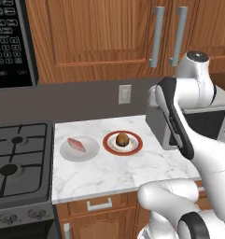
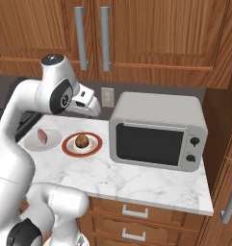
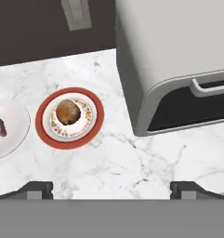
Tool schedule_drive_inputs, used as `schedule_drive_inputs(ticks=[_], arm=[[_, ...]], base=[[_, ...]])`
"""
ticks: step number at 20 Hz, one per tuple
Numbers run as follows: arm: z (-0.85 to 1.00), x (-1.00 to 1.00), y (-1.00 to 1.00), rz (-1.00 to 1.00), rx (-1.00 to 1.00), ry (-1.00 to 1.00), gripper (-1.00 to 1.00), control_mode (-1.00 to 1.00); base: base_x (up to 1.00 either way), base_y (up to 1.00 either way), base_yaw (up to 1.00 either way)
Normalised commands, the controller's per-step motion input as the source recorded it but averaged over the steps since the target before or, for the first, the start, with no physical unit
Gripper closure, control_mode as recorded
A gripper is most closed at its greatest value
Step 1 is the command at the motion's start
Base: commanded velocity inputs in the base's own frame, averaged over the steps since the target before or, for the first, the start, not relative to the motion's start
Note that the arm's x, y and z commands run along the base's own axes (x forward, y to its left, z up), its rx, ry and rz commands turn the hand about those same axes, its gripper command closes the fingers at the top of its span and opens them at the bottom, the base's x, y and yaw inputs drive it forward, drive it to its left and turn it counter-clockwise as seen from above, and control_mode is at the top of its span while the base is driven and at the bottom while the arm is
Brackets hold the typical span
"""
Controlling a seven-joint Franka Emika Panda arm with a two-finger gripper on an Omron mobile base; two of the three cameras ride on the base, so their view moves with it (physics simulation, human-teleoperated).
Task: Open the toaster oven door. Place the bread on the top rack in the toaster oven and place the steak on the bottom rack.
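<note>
The toaster oven (image 2: 158, 129) stands at the right of the marble counter, and its dark-glass door (image 2: 150, 144) is shut, with the bar handle (image 2: 153, 126) along its top edge. Both racks are hidden behind that door. The bread (image 1: 122, 138) sits on a red-rimmed plate (image 1: 135, 148) just left of the oven. Further left, the steak (image 1: 76, 144) lies on a white plate (image 1: 67, 153). My gripper (image 3: 112, 188) hovers open and empty high above the counter, between the bread (image 3: 68, 112) and the oven's left front corner (image 3: 141, 116).
A gas stove (image 1: 18, 158) adjoins the counter on the left, with a black keypad microwave (image 1: 9, 42) above it. A wall outlet (image 1: 124, 94) sits behind the plates. Wooden cabinets (image 2: 151, 33) hang overhead. The counter's front edge (image 2: 151, 197) runs above drawers.
</note>
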Motion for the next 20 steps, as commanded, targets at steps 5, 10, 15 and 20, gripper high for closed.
schedule_drive_inputs(ticks=[5,10,15,20], arm=[[-0.18,-0.39,-0.48,-0.43,0.06,-0.31,-1.0,-1.0],[-0.22,-0.25,-0.6,-0.51,0.07,-0.05,-1.0,-1.0],[0.0,-0.07,-0.71,-0.39,0.14,0.01,-1.0,-1.0],[0.0,0.0,-0.81,-0.21,0.21,0.0,-1.0,-1.0]], base=[[0.0,0.0,0.0],[0.0,0.0,0.0],[0.0,0.0,0.0],[0.0,0.0,0.0]])
